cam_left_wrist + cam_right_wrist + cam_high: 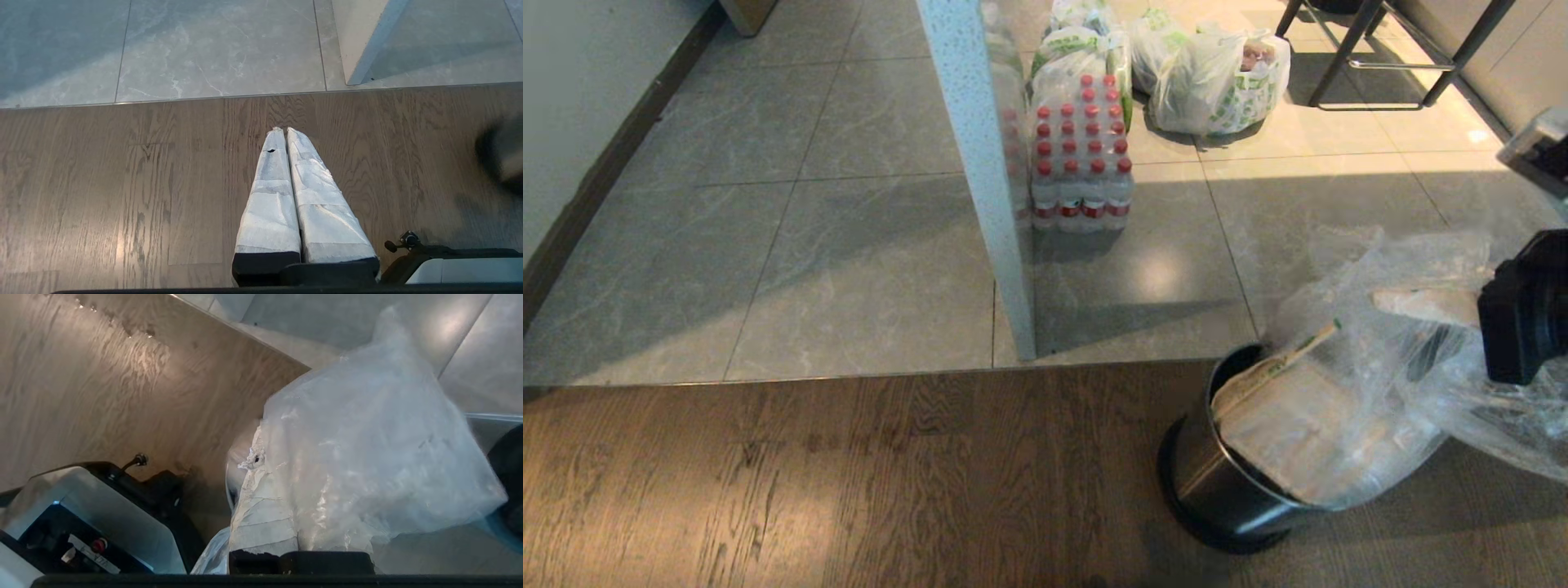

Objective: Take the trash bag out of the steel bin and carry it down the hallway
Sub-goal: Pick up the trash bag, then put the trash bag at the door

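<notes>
steel bin (pixel 1217 482): brushed metal wall, dull sheen, silver rim and black base. trash bag (pixel 1380 359): thin clear plastic film, crinkled, glossy at the creases, tan flat card-like piece showing through. floor under the bin: brown wood-grain boards (pixel 849 482), satin finish. beyond the bin: grey marble-look tiles (pixel 833 269), smooth and glossy. left gripper (pixel 284 130) fingers were wrapped in white woven cloth tape, matt, slightly frayed. white grocery bags (pixel 1217 77) past the tiles: thin plastic, soft shine
</notes>
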